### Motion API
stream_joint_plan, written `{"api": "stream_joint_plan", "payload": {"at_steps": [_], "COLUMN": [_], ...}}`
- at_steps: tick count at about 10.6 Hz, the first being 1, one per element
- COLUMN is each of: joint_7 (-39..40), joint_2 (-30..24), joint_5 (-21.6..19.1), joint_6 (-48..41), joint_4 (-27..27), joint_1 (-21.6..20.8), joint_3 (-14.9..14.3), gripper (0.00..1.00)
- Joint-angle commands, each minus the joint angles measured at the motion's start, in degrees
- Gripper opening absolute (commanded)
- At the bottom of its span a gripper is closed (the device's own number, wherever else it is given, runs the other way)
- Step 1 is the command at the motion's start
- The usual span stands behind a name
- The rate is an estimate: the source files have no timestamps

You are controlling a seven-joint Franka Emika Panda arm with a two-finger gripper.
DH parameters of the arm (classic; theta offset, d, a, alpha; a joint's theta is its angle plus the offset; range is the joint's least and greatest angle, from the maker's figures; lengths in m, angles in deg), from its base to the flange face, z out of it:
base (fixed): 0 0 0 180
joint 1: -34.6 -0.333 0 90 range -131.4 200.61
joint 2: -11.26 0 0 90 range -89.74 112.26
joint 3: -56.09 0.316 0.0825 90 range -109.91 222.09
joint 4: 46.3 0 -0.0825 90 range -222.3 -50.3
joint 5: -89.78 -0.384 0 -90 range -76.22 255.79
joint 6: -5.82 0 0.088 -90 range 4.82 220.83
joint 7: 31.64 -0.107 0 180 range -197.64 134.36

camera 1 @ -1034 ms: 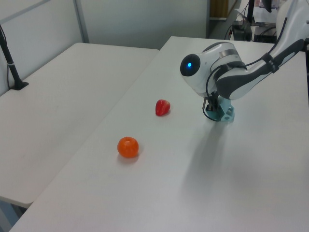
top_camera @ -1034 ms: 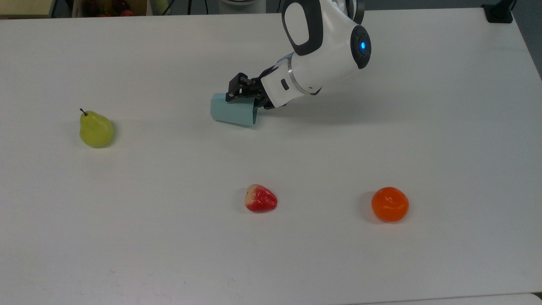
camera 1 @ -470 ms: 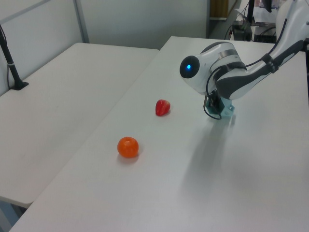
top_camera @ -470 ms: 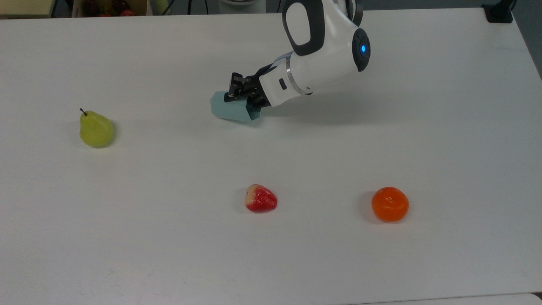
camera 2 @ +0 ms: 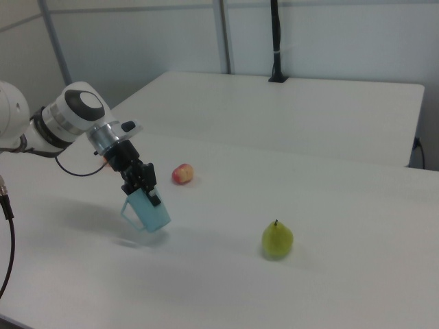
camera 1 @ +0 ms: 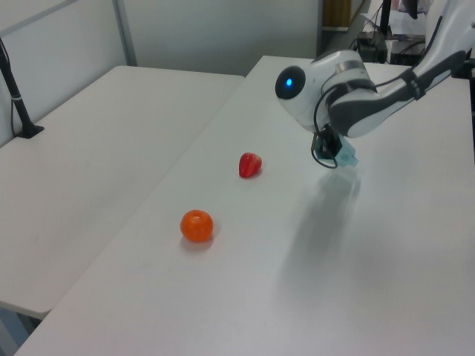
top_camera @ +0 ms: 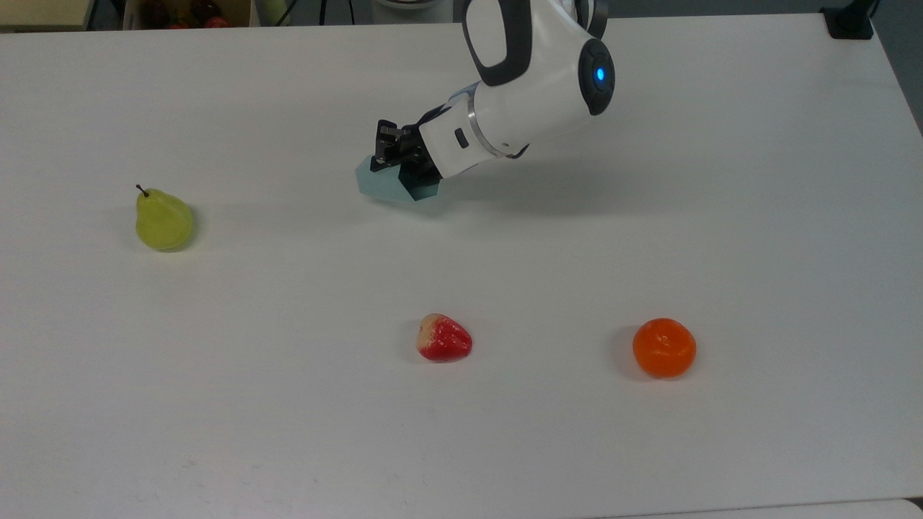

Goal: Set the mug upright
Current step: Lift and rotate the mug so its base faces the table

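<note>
Mug [camera 2: 146,212] held in the end effector [camera 2: 142,185], black fingers closed on its wall near the rim. Lifted clear of the desk [top_camera: 461,432] in the right view, tilted, a shadow on the surface below it. Seen in the top view as a pale teal faceted body [top_camera: 386,186] under the end effector [top_camera: 395,150], toward the far-centre of the desk. Pear [top_camera: 163,220] well apart toward the top view's left; strawberry [top_camera: 444,338] and orange [top_camera: 664,348] well apart nearer the front edge. Broad bare surface on all sides of the mug; desk edges distant. No legible brand, label or writing found.
</note>
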Motion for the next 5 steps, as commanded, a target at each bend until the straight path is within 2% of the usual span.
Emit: {"api": "stream_joint_plan", "payload": {"at_steps": [1, 3, 5], "joint_7": [13.3, 19.0, 23.5], "joint_2": [-5.7, -5.9, -5.7], "joint_5": [-13.2, -22.1, -26.7], "joint_6": [6.7, 13.7, 21.9], "joint_4": [-0.6, -0.8, -3.0], "joint_1": [2.7, 4.2, 4.7], "joint_3": [0.0, 0.0, -0.1], "gripper": [0.0, 0.0, 0.0]}}
